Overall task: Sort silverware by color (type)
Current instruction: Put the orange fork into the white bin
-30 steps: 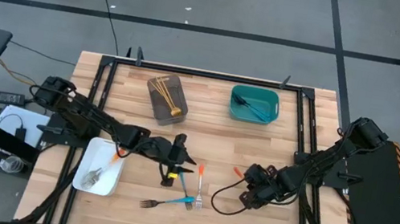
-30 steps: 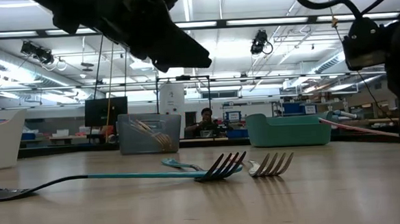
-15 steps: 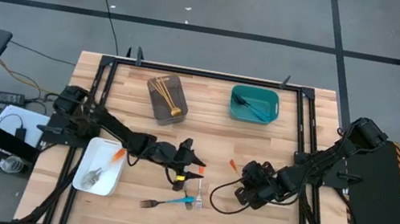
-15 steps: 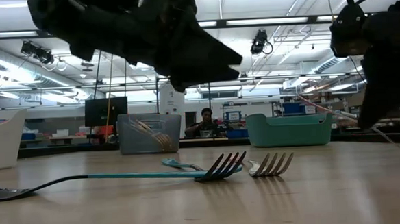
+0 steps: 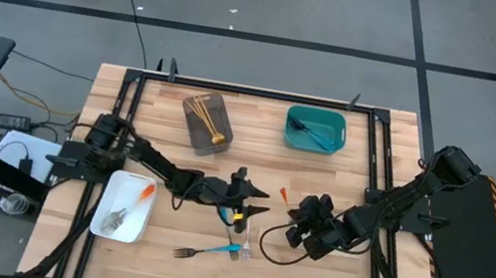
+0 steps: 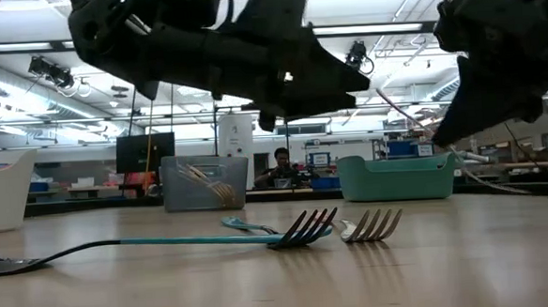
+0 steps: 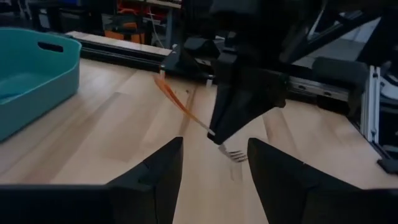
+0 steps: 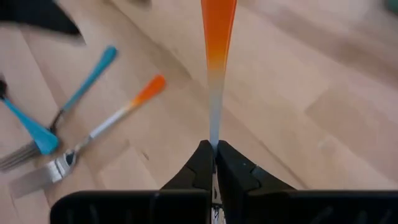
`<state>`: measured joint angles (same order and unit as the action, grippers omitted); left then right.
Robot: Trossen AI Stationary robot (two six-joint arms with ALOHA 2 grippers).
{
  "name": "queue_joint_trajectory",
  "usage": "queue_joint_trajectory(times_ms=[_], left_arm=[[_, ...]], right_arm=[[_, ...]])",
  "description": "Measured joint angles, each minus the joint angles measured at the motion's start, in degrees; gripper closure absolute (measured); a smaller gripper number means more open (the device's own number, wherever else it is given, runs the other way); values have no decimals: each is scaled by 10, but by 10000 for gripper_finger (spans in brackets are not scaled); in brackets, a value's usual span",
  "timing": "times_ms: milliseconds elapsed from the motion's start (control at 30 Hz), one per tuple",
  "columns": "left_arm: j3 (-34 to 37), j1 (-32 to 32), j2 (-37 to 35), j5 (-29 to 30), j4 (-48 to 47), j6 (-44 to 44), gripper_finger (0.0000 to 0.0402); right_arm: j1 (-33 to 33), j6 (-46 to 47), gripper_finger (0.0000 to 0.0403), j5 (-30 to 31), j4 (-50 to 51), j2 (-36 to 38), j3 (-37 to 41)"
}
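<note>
My right gripper (image 8: 213,151) is shut on an orange-handled fork (image 8: 217,25) above the table's middle. My left gripper (image 7: 214,180) is open and hovers just left of it (image 5: 261,200), with its fingers toward the held fork (image 7: 186,112). On the wood below lie another orange-handled fork (image 8: 127,111) and two blue-handled forks (image 8: 84,87) (image 5: 209,251). Gold forks fill the grey tray (image 5: 207,122). Blue forks lie in the teal tray (image 5: 315,130). The white tray (image 5: 122,207) holds orange-handled silverware. My right gripper pinches the orange-handled fork by its bare metal neck (image 8: 214,134), between handle and tines. The fingers (image 7: 230,118) come slanting down from the table's right. The tines (image 7: 234,154) stick out below them; the orange handle (image 7: 166,90) slants up and away. The fork is lifted clear.
Black rails (image 5: 374,180) frame the wooden table on its sides. Bare wood lies between the grey and teal trays and in front of the right arm (image 5: 388,208). A cable (image 5: 275,250) loops under the right gripper. A person (image 6: 282,162) sits far behind the table.
My left gripper has reached toward the table's right, over the loose forks, closing on the right gripper. My right gripper has risen and shifted left and a little toward the far edge, carrying the orange-handled fork higher above the wood.
</note>
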<state>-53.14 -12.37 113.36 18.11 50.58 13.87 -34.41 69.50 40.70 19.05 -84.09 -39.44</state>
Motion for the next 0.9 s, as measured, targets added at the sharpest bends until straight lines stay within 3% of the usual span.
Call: queue_joint_trajectory(times_ms=[367, 900], left_arm=[[-19, 24, 22, 6, 9, 37, 176], [-51, 22, 50, 96, 61, 35, 166]], right_arm=[[7, -54, 387, 103, -49, -1, 0], [49, -177, 387, 132, -140, -2, 0]])
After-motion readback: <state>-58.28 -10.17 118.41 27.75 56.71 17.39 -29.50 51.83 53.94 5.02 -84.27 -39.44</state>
